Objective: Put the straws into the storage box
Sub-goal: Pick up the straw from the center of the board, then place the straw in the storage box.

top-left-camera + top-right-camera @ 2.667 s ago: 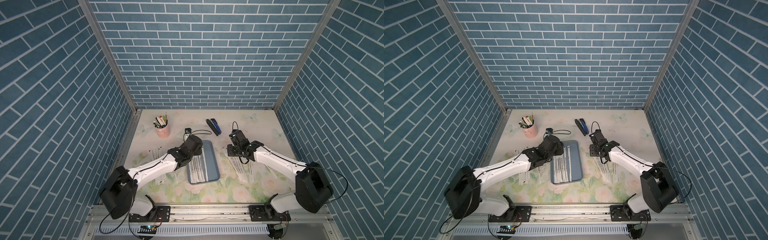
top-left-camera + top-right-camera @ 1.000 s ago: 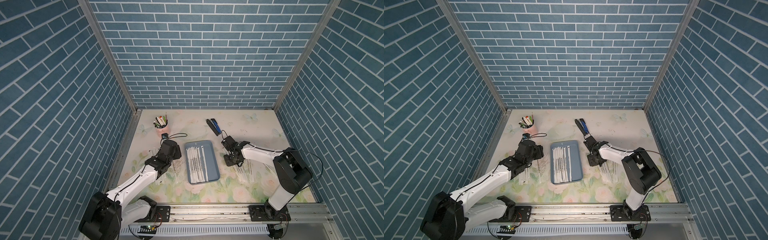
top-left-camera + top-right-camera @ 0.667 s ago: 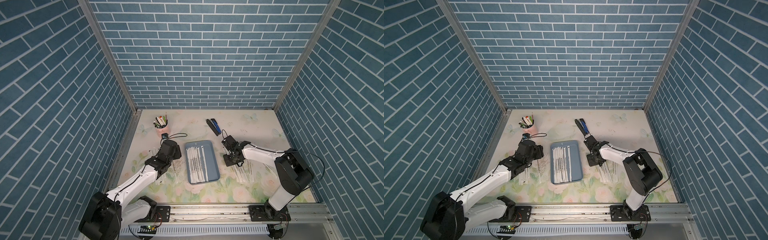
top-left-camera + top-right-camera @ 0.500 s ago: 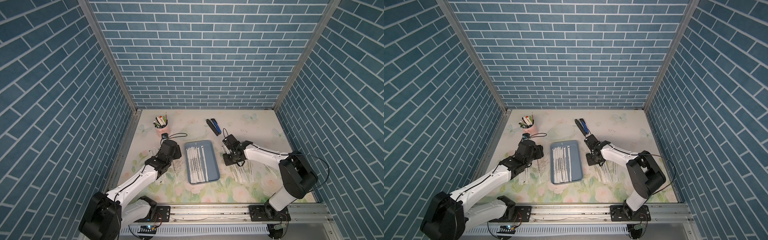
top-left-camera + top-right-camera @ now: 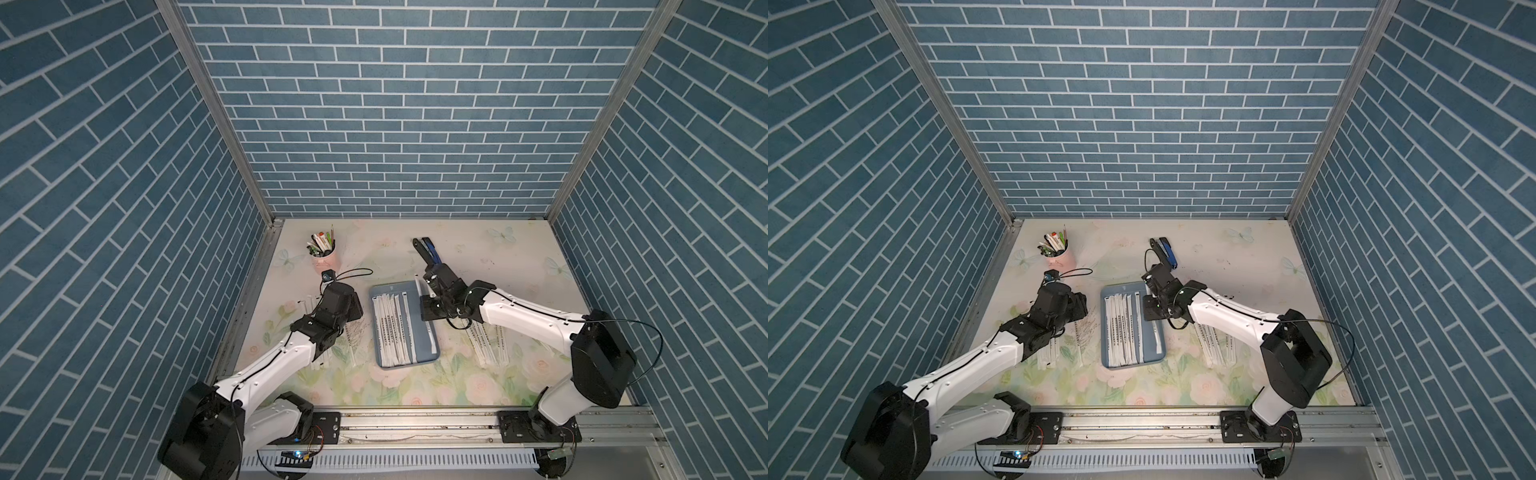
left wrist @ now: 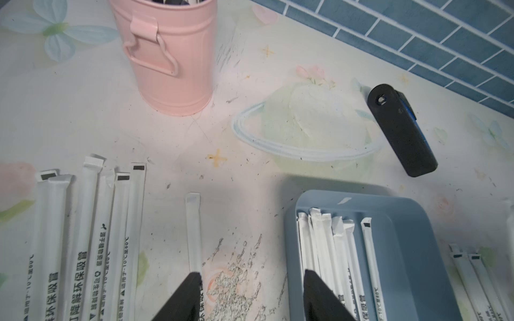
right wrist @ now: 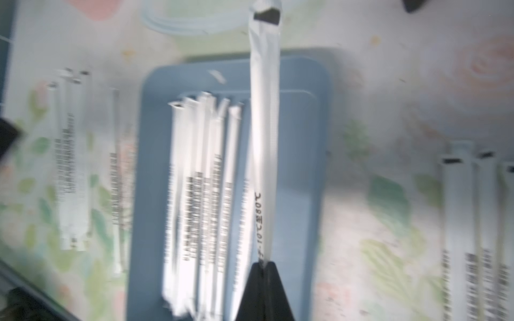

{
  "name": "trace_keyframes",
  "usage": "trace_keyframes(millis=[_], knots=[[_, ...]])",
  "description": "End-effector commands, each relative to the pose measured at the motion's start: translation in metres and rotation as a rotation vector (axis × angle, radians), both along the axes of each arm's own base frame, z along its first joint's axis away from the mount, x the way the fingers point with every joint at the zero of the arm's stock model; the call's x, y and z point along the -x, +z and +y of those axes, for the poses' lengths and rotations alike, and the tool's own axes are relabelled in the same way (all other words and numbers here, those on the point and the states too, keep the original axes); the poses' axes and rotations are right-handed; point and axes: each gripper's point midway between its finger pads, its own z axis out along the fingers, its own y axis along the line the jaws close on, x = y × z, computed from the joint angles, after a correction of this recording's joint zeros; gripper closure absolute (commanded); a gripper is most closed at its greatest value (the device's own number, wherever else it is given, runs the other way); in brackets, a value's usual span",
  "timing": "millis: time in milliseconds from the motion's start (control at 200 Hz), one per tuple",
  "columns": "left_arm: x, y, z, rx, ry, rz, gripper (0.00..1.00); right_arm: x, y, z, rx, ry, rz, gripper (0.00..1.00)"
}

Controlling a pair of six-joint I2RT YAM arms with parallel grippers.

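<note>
A straw [image 7: 264, 139] is held clenched in the right end effector [image 7: 262, 266] above the storage box [image 5: 390, 287], at lower centre in a top view. Delivery is judged the step in hand, and lowering and release are called for next. The left end effector [image 6: 251, 275] is spread open among loose straws [image 6: 83, 222] on the table [image 6: 250, 83].

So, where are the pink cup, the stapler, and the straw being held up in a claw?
pink cup [image 6: 169, 61]: left wrist view, on its side wall.
stapler [image 6: 400, 130]: left wrist view, on its black body.
held straw [image 7: 264, 111]: right wrist view, on the wrapper's middle.
</note>
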Motion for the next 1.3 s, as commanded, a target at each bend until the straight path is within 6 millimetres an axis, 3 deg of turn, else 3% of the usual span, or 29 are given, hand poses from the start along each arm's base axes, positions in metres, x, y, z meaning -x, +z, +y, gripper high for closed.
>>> trace_keyframes(millis=[0, 155, 470, 785, 1290], knots=[[0.005, -0.007, -0.004, 0.076, 0.014, 0.016, 0.43, -0.017, -0.011, 0.019, -0.007, -0.13, -0.03, 1.0], [0.016, -0.028, -0.014, 0.144, -0.022, 0.057, 0.47, -0.016, -0.044, 0.015, 0.085, -0.139, -0.019, 1.0], [0.018, -0.037, -0.032, 0.153, -0.067, 0.074, 0.47, -0.009, -0.075, 0.005, 0.163, -0.115, 0.049, 0.99], [0.021, -0.044, -0.044, 0.161, -0.087, 0.088, 0.49, -0.01, -0.087, 0.006, 0.183, -0.115, 0.066, 0.99], [0.022, -0.044, -0.045, 0.149, -0.09, 0.085, 0.49, -0.008, -0.093, 0.022, 0.133, -0.113, 0.117, 0.99]])
